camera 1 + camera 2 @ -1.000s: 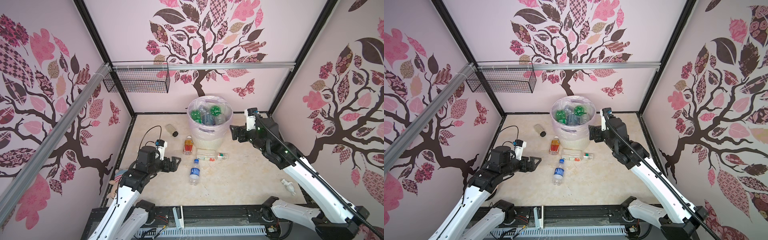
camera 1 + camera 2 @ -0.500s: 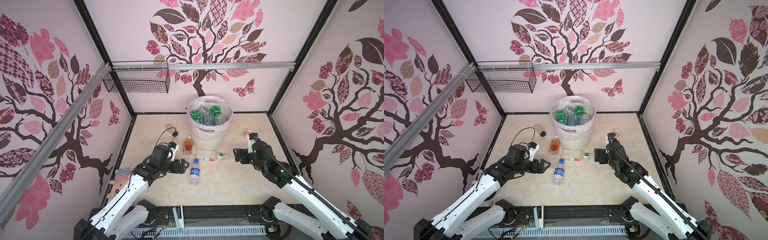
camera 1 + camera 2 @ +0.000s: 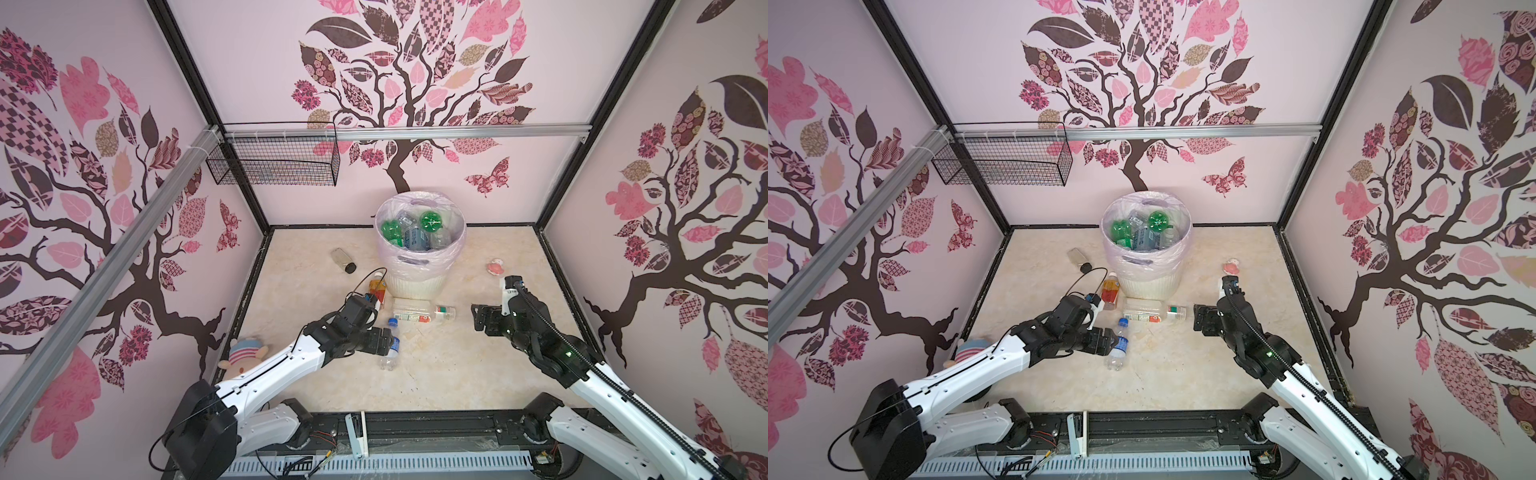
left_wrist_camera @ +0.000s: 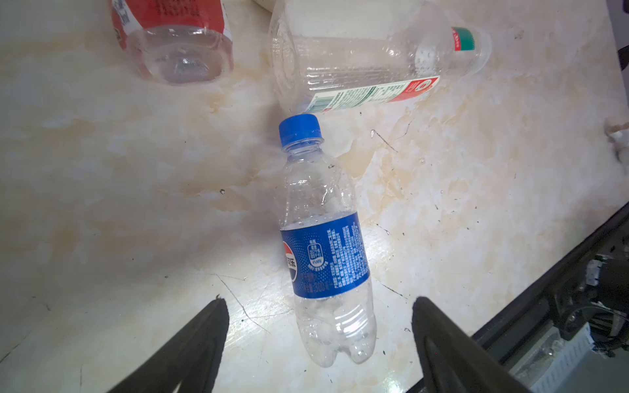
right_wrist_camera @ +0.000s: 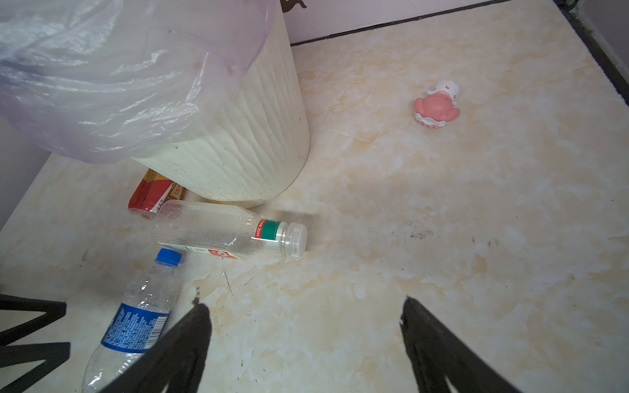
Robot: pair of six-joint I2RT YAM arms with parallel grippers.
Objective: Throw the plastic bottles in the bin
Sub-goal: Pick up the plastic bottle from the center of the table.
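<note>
Your left pincer (image 4: 318,301) stands wide over the blue bottle (image 4: 325,258), one finger on each side of its base, neither touching it. In both top views that bottle lies just below centre frame, its cap pointing up toward the bin (image 3: 415,286), which stands at centre near the back wall. Between the two, a clear bottle (image 3: 411,311) lies crosswise at the bin's foot. An orange bottle (image 3: 376,287) lies just beside the bin's lower left. Your right pincer (image 5: 303,304) is wide too and empty. You find it right of centre in the top views, facing the clear bottle's cap but apart from it. More bottles (image 3: 415,239) lie inside the bin.
</note>
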